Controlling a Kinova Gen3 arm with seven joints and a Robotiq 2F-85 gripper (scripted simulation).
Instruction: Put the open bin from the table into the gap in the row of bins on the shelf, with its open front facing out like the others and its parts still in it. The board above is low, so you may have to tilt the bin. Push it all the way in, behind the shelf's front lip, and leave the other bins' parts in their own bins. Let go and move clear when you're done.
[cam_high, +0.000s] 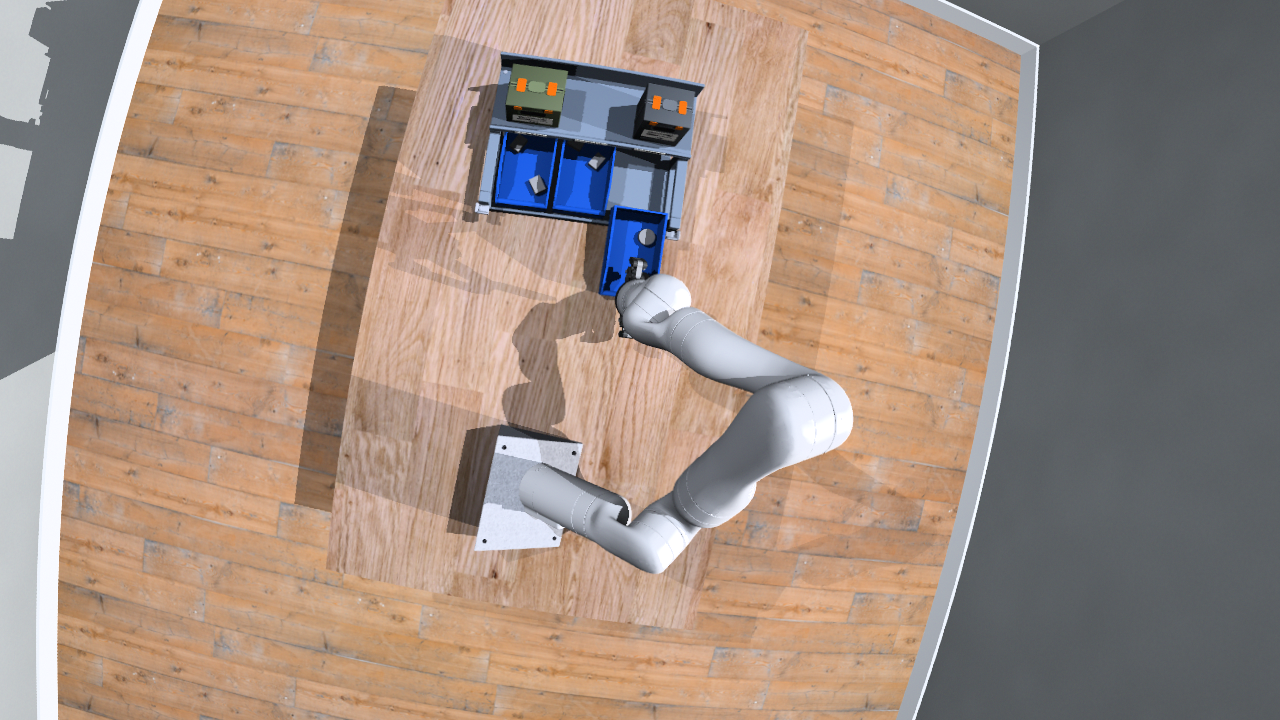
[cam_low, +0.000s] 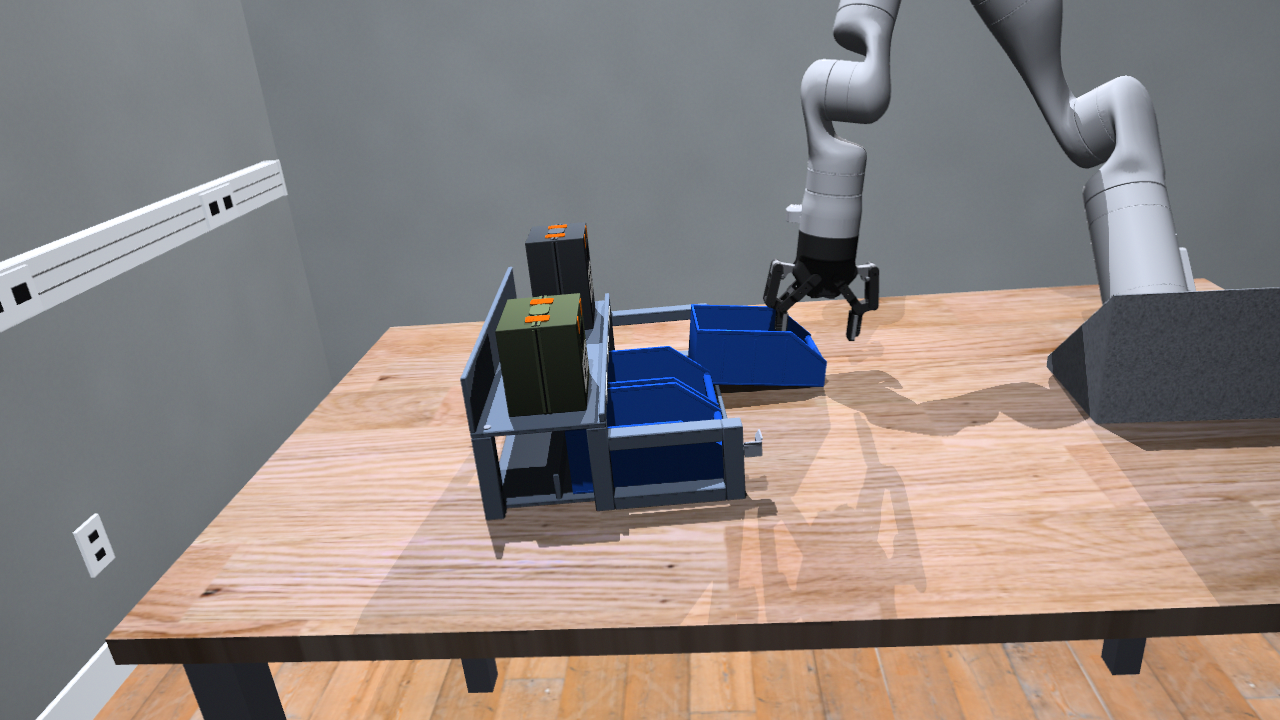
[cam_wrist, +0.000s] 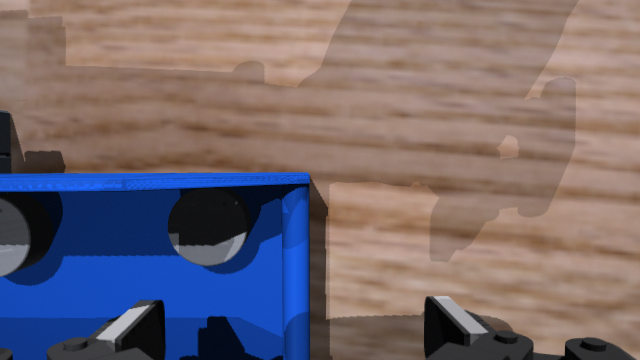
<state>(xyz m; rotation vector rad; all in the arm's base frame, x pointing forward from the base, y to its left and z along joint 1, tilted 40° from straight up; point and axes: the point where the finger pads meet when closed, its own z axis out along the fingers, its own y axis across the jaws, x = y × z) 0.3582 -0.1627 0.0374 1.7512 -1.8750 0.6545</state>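
My tool (cam_low: 821, 313) fully open, empty, straddling end wall of open bin (cam_low: 751, 356). Bin on table (cam_low: 805, 501) before shelf gap (cam_high: 642, 183), toward far edge. Judged rigid, light; loose parts (cam_wrist: 208, 233) roll. Grip that wall.

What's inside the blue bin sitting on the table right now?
Two round grey parts lie in the open bin: one whole, one cut off by the left frame edge. One finger of the open end effector reaches inside, hiding some floor.
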